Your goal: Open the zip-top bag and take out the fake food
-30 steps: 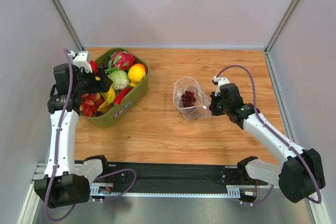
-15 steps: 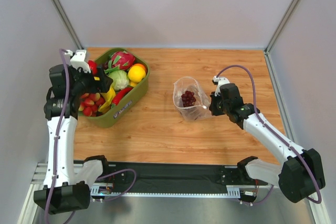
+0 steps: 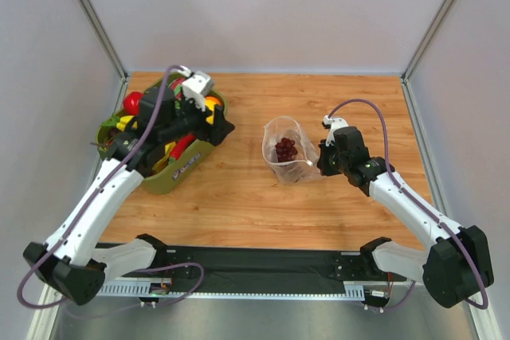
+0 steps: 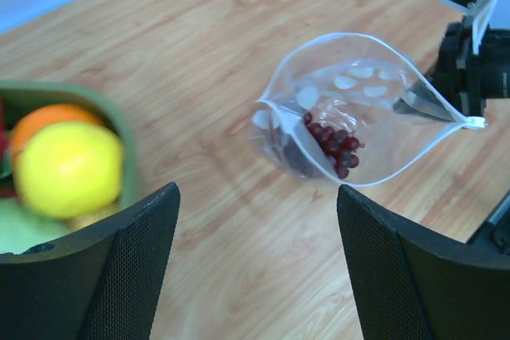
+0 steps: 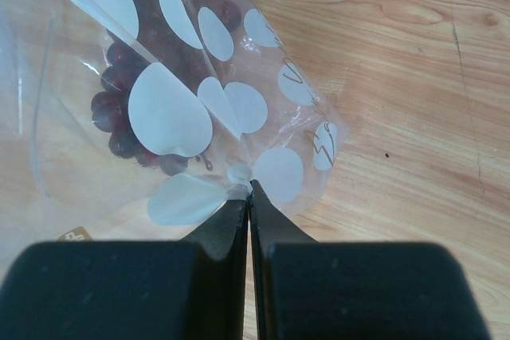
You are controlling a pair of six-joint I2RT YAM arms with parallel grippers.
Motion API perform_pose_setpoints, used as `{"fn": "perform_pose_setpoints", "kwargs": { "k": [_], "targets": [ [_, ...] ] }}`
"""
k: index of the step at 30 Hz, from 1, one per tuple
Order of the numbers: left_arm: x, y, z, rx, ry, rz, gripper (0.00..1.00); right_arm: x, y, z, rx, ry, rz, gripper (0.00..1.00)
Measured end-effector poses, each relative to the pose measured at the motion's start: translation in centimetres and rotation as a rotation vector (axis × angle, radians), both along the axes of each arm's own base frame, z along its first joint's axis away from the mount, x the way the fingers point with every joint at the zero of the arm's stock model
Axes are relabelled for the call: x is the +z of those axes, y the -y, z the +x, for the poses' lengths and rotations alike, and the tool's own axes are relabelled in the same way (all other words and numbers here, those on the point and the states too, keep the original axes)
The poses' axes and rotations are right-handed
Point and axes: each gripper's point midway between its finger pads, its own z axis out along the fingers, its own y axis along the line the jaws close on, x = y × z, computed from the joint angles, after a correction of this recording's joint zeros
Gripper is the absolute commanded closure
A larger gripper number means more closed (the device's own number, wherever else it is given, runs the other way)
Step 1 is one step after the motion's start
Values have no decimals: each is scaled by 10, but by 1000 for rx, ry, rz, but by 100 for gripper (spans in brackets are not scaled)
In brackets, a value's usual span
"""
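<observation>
On the worktop (image 3: 239, 197), right of the green bin (image 3: 187, 166): dotted bag (image 3: 296, 166), mouth open upward, dark grapes (image 3: 285, 150) inside. Pinched at its right corner by the right claw (image 5: 249, 197), closed tight. Left of it, over the bin's edge and facing the mouth: left claw (image 4: 256, 193), wide open, empty. Print on bin and bag unreadable.

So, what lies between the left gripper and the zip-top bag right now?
Nothing but bare wooden table; the left wrist view shows it between the open left gripper and the zip-top bag.
</observation>
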Motion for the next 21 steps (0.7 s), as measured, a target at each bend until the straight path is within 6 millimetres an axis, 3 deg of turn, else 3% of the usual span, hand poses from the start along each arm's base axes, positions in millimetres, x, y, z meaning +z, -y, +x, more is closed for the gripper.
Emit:
{"fn": "perform_pose_setpoints", "kwargs": {
  "k": [7,10,15,21],
  "targets": [
    [-55,95,-1,-188,-126,33,27,-1,1,-3,-2,-11,-2,100],
    [-80,123,2,-232,-173,59,30,0,2,-4,-2,-11,-3,100],
    [-109,155,4,-285,-223,76,35,0,2,-4,-2,-11,-2,100],
    [-115,183,7,-341,-219,62,36,0,1,-5,3,-13,2,100]
  ]
}}
